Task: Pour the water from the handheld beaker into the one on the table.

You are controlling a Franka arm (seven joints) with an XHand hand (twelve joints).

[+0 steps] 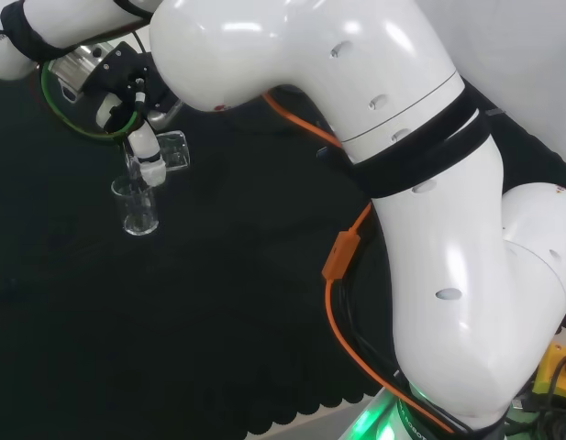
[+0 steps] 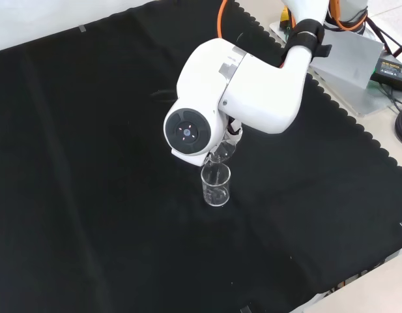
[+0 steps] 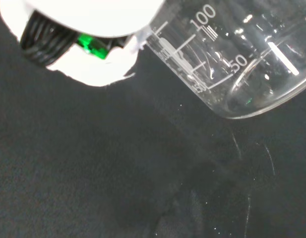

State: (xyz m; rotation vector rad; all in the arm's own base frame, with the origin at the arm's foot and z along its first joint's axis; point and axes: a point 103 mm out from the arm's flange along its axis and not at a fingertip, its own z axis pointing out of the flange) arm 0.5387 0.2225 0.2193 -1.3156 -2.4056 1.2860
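Black cloth (image 2: 90, 163) is covering the table, with a scalloped edge running along the near side in the head view. In the front view we're seeing a grey box (image 2: 357, 65) and cables lying off the cloth at about 2 o'clock.

The arm's white links (image 1: 402, 183) are taking up the head view from 12 through 5 o'clock, with an orange cable (image 1: 342, 252) running along them.

In the head view the hand (image 1: 127, 87) is sitting at about 10 o'clock, and a green cable loop (image 1: 58, 105) is hanging around it. The fingers (image 1: 147, 151) are reaching down and wrapping the handheld beaker (image 1: 172, 151), holding it tilted well over. We're reading that as a closed grasp on the glass, though the clear ware is making the exact contact hard to pick out.

The beaker on the table (image 2: 215, 184) is standing upright on the cloth, just below the tilted one. In the head view it's directly under the fingers, toward 6 o'clock from them. In the front view it's sitting near centre, at 6 o'clock from the grey-capped link (image 2: 187, 132), with the tilted beaker's mouth just above its rim.

In the wrist view the held beaker is showing close up, tilted, with its printed scale lines visible. We can't tell whether water is flowing, or how much either beaker is holding.
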